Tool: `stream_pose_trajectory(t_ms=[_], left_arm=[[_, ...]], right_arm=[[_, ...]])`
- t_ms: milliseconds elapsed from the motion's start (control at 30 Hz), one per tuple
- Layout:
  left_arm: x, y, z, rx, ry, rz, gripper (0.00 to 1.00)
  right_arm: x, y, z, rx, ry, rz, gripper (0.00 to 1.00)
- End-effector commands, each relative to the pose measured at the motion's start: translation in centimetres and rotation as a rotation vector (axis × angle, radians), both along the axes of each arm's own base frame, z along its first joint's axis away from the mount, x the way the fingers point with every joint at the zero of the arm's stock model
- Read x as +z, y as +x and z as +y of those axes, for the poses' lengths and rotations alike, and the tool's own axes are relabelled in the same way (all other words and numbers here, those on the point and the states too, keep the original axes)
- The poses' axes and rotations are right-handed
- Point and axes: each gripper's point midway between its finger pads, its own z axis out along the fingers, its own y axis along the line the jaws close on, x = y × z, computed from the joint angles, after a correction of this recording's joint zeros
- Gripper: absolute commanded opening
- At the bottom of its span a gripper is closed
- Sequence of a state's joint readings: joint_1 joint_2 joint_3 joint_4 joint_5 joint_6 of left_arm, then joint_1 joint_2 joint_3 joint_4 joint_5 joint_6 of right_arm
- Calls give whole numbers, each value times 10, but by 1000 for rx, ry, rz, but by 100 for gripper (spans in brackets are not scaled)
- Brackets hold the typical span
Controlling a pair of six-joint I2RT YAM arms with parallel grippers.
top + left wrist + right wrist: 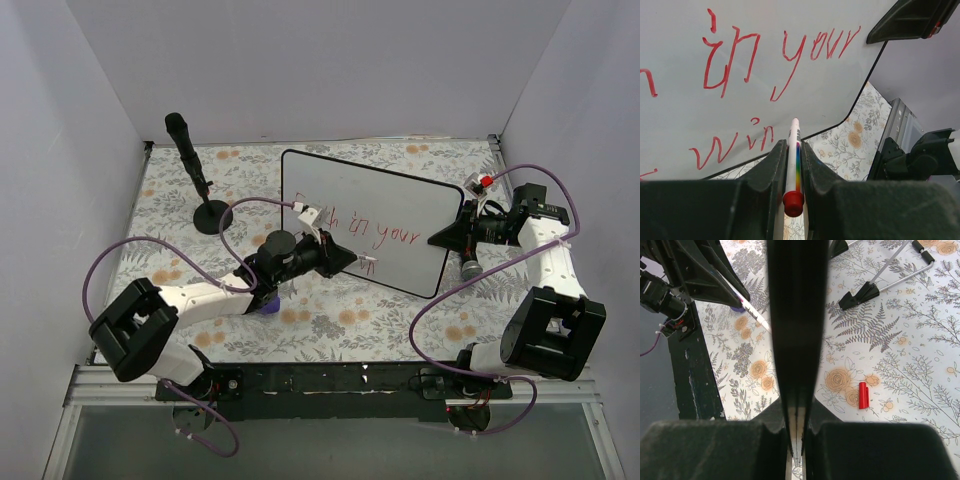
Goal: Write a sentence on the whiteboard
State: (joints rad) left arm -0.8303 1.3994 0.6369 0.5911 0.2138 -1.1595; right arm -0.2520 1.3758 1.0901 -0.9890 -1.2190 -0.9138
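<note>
Grip states: left gripper [792, 150] clamped marker [794, 165]; right gripper [796, 407] clamped whiteboard [400, 195] edge.
Ahead of left gripper, sentence [740, 60] ran off-frame; overhead, partly hidden.

Your left arm [195, 297] and right arm [553, 262]: white links between boxy black joint housings [130, 328]. Each ends in a black tool, left tool [350, 259] and right tool [438, 240], with wedge-shaped fingers [765, 170]. Purple cables [100, 262] loop beside each arm. Both bases sit on a black rail [330, 381].
</note>
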Motion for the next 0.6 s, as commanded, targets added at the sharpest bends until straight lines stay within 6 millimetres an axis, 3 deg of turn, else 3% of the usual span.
stream_pose_trajectory(t_ms=[0, 567], left_arm=[[6, 5, -8, -26, 2, -20, 0], [-5, 10, -25, -51, 23, -7, 0]], right_arm=[[-6, -1, -4, -1, -77, -16, 1], [-8, -1, -4, 1, -78, -11, 1]])
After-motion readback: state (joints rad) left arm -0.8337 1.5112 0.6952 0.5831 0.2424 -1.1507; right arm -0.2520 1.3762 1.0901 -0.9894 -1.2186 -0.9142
